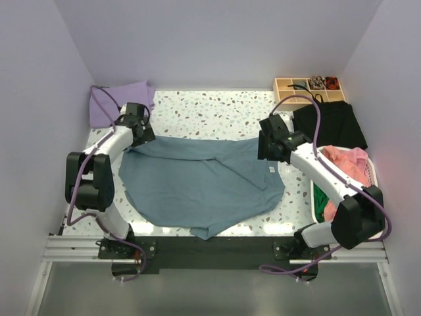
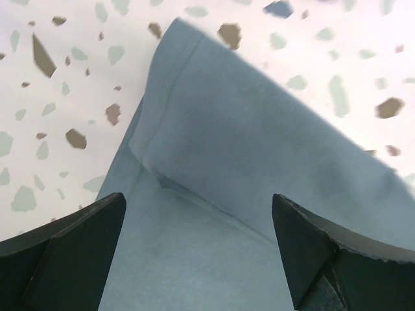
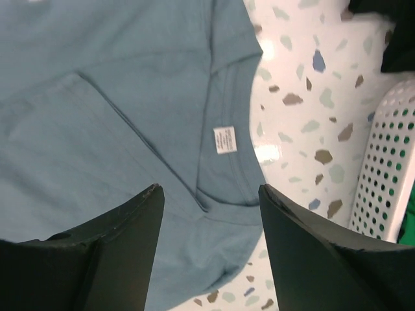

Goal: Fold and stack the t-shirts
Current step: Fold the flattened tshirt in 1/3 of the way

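A large slate-blue t-shirt point(image 1: 204, 184) lies spread on the speckled table, its far edge folded over. A folded lavender t-shirt point(image 1: 118, 102) lies at the far left corner. A salmon-pink t-shirt point(image 1: 348, 161) lies in the basket at the right. My left gripper point(image 1: 135, 135) is open above the blue shirt's far left corner point(image 2: 227, 162). My right gripper point(image 1: 270, 150) is open above the collar and its white label point(image 3: 225, 139) at the shirt's far right. Neither holds cloth.
A white perforated basket point(image 1: 373, 172) at the right edge holds pink and green cloth; its wall shows in the right wrist view point(image 3: 386, 168). A black garment point(image 1: 332, 125) lies behind it. A wooden compartment tray point(image 1: 309, 89) stands at the far right.
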Controlling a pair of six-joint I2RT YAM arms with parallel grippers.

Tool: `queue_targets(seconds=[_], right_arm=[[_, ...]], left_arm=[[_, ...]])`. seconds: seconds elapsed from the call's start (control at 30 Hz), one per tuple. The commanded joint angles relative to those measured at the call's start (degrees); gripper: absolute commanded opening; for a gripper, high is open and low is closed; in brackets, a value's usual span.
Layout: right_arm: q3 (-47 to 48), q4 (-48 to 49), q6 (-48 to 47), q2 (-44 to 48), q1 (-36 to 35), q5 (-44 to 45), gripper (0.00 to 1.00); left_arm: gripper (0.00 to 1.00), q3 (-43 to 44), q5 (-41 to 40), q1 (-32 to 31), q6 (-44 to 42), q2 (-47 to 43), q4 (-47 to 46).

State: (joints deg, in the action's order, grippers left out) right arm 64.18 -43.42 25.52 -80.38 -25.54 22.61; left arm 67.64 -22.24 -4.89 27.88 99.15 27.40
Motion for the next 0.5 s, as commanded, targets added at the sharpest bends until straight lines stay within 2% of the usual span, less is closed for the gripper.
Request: queue_targets(seconds=[0.0, 0.23, 0.47], right_arm=[[2.8, 8.3, -1.3, -3.8, 0.1, -0.5, 0.64], [3.4, 19.7, -2.1, -13.0, 0.1, -11.1, 0.60], [5.7, 23.6, -3.1, -19.5, 2.1, -13.6, 0.56]], left_arm=[[1.00, 1.4, 7.2, 0.2, -1.1, -1.4, -7.3], [1.00, -1.3, 13.4, 0.2, -0.8, 2.5, -14.0], [1.00, -2.7, 9.1, 0.2, -0.5, 7.1, -14.8]])
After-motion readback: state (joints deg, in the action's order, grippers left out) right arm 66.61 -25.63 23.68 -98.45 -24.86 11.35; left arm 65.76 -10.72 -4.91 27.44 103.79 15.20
